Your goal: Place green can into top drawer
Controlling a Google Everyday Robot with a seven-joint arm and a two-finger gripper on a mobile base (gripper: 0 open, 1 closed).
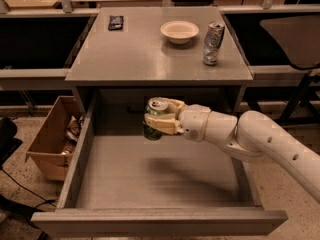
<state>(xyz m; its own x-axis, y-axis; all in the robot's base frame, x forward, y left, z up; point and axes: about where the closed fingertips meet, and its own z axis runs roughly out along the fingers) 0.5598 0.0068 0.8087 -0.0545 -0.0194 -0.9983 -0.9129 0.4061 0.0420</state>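
Observation:
My gripper (159, 118) is shut on the green can (154, 119), a small can with a silver top and pull tab. It holds the can upright in the air above the back middle of the open top drawer (150, 176). The drawer is wide and grey, pulled out toward the camera, with a flat bottom and a thick front panel (160, 222). My white arm (250, 139) reaches in from the right over the drawer's right wall. The can's upper part is partly covered by the fingers (162, 126).
On the grey tabletop (140, 54) above stand a white bowl (179, 31), a dented silver can (213, 43) and a small dark object (115, 22). A brown cardboard box (52, 136) with clutter sits on the floor left of the drawer.

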